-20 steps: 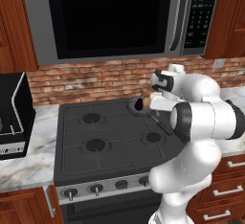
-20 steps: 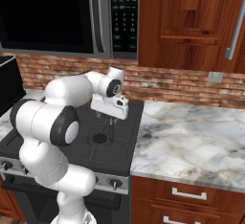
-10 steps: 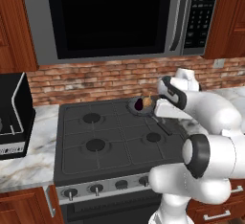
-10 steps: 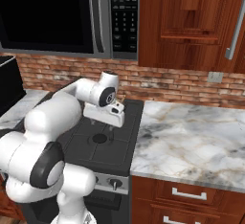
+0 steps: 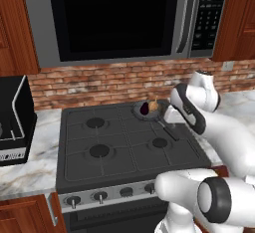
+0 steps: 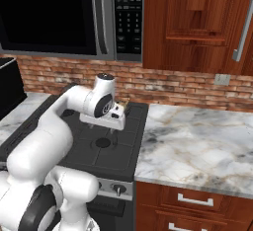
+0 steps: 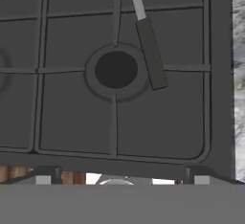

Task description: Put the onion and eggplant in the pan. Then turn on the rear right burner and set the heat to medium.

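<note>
here, the onion (image 5: 154, 106) and eggplant (image 5: 144, 109) lie together in the pan (image 5: 141, 115) on the rear right burner; loading appears done. gripper (image 6: 114, 125) above the stove, jaw state indeterminable. knob turn to medium remains.

Four burners (image 5: 99, 151) are counted on the stove top. One pan (image 5: 144, 113) is seen at the rear right, and in it one onion (image 5: 154, 105) and one eggplant (image 5: 144, 108) are held. One pan handle (image 7: 150, 50) is seen in the hand view. One microwave (image 5: 119, 18) is mounted above, and four knobs (image 5: 100, 196) are made out along the stove front
</note>
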Tool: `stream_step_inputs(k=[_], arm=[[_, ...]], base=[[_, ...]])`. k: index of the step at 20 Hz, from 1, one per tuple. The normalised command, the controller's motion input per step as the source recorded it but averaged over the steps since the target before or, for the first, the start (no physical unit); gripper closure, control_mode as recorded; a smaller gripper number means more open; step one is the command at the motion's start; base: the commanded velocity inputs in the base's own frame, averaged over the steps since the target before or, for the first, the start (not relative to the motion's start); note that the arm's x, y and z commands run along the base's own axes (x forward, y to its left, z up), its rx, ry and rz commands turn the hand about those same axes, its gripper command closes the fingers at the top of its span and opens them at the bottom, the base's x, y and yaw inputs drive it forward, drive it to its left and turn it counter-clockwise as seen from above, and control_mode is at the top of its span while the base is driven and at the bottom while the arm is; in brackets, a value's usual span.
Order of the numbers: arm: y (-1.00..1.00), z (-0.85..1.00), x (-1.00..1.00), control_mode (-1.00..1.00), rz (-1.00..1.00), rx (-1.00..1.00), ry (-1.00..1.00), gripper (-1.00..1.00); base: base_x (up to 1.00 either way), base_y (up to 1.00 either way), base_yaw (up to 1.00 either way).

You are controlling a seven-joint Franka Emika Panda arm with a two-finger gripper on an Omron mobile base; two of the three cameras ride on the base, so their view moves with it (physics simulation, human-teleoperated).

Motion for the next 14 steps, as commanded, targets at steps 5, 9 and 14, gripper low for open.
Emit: stream_step_inputs(k=[5, 9, 14], arm=[[0.11, -0.03, -0.12, -1.0, 0.05, -0.01, -0.27, -1.0], [0.0, 0.05, -0.08, -1.0, 0.01, -0.01, -0.13, -1.0], [0.04, 0.24, -0.53, -1.0, 0.0, -0.04, -0.03, -1.0]], base=[[0.0, 0.0, 0.0], [0.0, 0.0, 0.0], [0.0, 0.0, 0.0]])
